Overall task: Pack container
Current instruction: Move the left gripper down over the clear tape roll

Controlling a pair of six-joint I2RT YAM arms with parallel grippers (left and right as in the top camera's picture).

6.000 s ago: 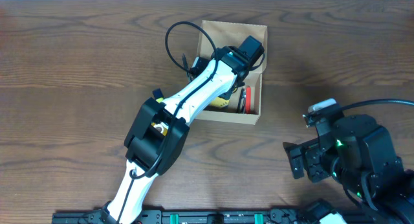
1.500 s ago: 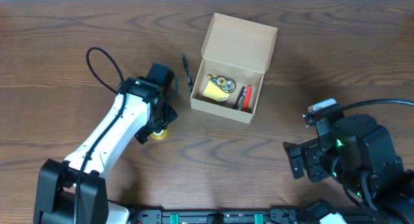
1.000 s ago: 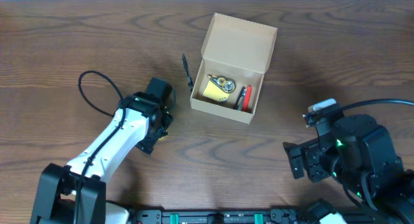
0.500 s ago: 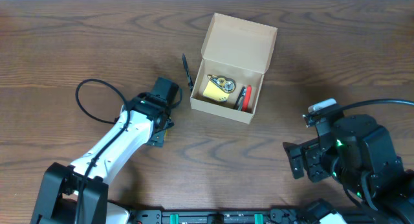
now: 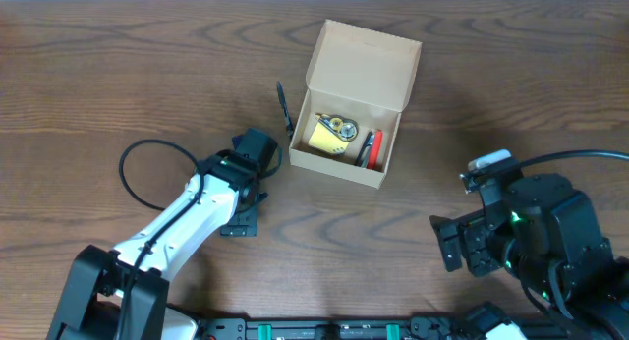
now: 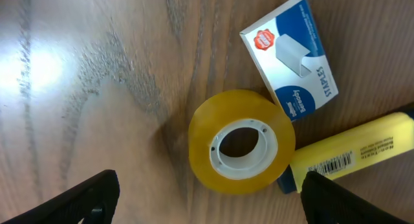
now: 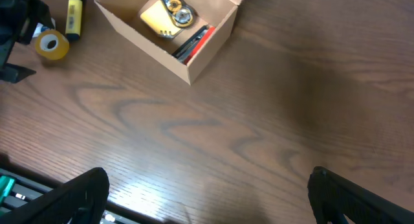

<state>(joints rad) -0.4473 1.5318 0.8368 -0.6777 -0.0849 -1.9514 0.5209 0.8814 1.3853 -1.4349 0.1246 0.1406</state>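
Check the left gripper [image 6: 208, 197] first. Its two fingers stand spread wide at the lower corners of the left wrist view and grip nothing. It hangs over the table [image 5: 98, 94]. A roll of yellowish tape [image 6: 241, 141] lies flat just ahead of the gap between the fingers, and neither finger touches it. A yellow highlighter [image 6: 354, 151] lies at the roll's right side, its dark cap end nearest the roll. A blue-and-white staple box [image 6: 291, 56] lies flat just beyond the roll, its near corner at the roll's rim. In the overhead view the left arm covers all three items.

Locate the container [image 5: 336, 169] up and to the right of the left gripper in the overhead view, in the far half of the table. It sits upright with its flap lid [image 5: 366, 63] folded open toward the far side. Inside, a pale yellow pad [image 5: 322, 137] lies at the left with a small round metal item [image 5: 340, 126] on top of it. The view is too coarse to name that item; it is possibly a bunch of clips. A red marker and a dark one [image 5: 371, 148] lie side by side at the right wall. A dark pen [image 5: 284, 108] lies on the table just beside the container's left wall, outside it.

Check the right gripper [image 7: 210, 195]. Its fingers are spread fully, with only table surface between them. It is well apart from the container, toward the near right corner.
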